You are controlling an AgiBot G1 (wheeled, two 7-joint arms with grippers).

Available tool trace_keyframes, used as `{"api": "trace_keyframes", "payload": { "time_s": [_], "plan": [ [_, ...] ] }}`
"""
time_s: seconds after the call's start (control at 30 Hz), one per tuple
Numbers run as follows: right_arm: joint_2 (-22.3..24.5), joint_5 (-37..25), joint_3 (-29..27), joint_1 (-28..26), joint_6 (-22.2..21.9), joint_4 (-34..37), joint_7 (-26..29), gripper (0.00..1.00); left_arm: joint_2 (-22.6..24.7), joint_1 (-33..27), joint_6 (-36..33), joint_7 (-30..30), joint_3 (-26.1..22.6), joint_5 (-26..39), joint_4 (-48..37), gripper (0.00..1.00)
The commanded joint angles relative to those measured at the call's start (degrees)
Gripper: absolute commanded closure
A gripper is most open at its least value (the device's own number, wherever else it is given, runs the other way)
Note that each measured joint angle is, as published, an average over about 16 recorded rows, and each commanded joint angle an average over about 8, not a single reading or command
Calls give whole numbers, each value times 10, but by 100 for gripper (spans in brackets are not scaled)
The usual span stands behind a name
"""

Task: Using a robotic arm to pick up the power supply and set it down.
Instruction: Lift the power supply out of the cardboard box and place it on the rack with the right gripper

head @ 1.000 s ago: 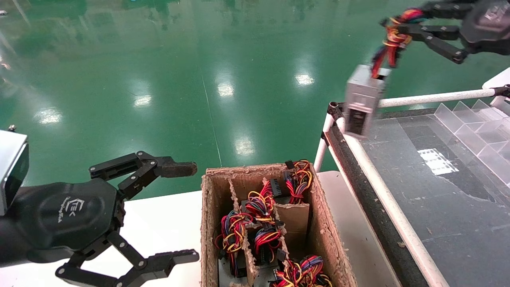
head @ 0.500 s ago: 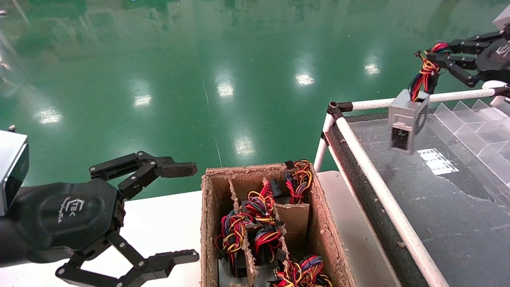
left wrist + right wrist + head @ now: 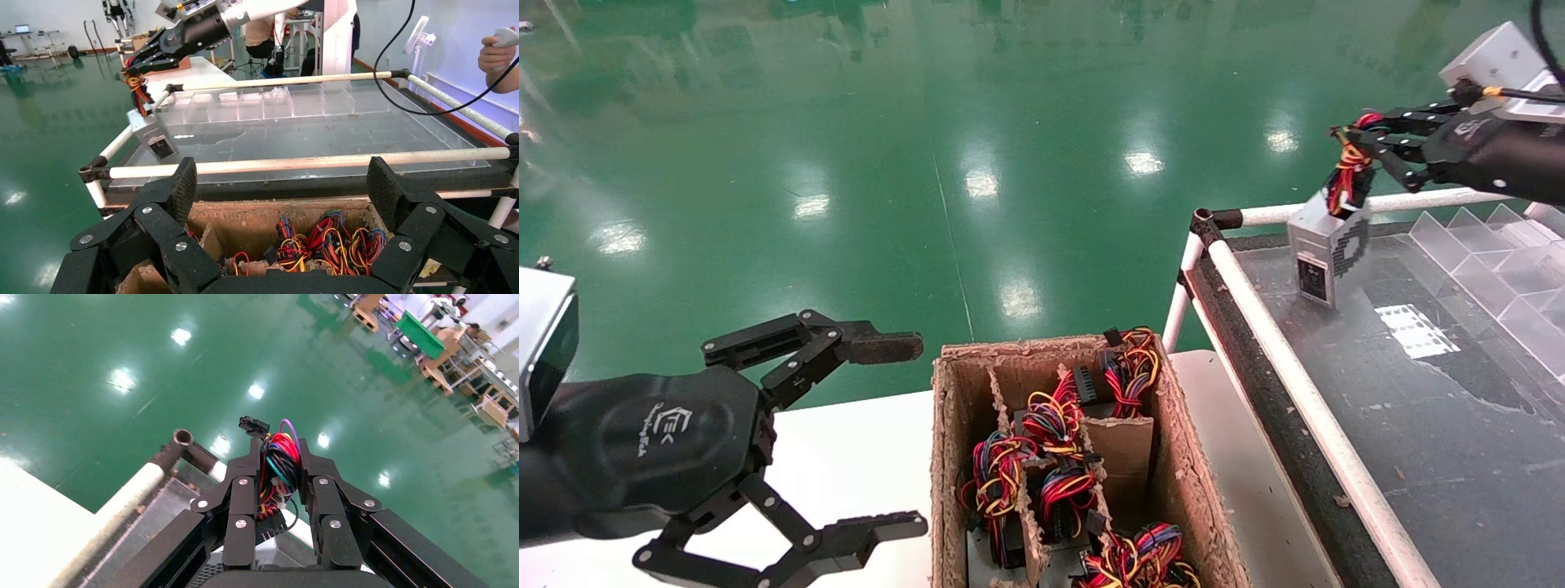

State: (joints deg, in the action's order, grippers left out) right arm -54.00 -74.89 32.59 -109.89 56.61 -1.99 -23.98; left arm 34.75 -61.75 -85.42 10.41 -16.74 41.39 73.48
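My right gripper (image 3: 1361, 149) is at the far right, shut on the red, yellow and black wire bundle (image 3: 278, 459) of the power supply (image 3: 1324, 253). The silver-grey box hangs tilted below the fingers, over the far left corner of the dark tabletop (image 3: 1434, 425), with its dark socket end facing me. I cannot tell whether it touches the surface. The left wrist view shows the same power supply (image 3: 153, 138) under the right gripper (image 3: 138, 64). My left gripper (image 3: 899, 434) is parked open at the near left over the white table (image 3: 846, 457), with nothing between its fingers.
A cardboard box (image 3: 944, 457) with dividers holds several similar units with coloured wire bundles. White tube rails (image 3: 1303, 400) frame the dark tabletop. Clear plastic compartments (image 3: 1500, 269) line its far right side. A person's hand (image 3: 499, 52) appears in the left wrist view.
The right gripper has carried the power supply right and down, from beyond the rail to over the tabletop's far corner, and the box has turned. The left arm has not moved.
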Motion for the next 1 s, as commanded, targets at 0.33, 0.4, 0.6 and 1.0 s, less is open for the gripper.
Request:
{"api": "trace_keyframes", "payload": {
  "time_s": [0.33,0.4,0.6,1.0],
  "plan": [
    [-35,15,-10,8,-26,12,-5,100,0,0,0,0,0,0,0,0],
    [-41,18,-12,9,-27,12,-5,100,0,0,0,0,0,0,0,0],
    [-54,22,-15,12,-28,13,-9,100,0,0,0,0,-1,0,0,0],
    [-78,36,-25,26,-38,18,-10,100,0,0,0,-1,-1,-1,0,0]
  ]
}}
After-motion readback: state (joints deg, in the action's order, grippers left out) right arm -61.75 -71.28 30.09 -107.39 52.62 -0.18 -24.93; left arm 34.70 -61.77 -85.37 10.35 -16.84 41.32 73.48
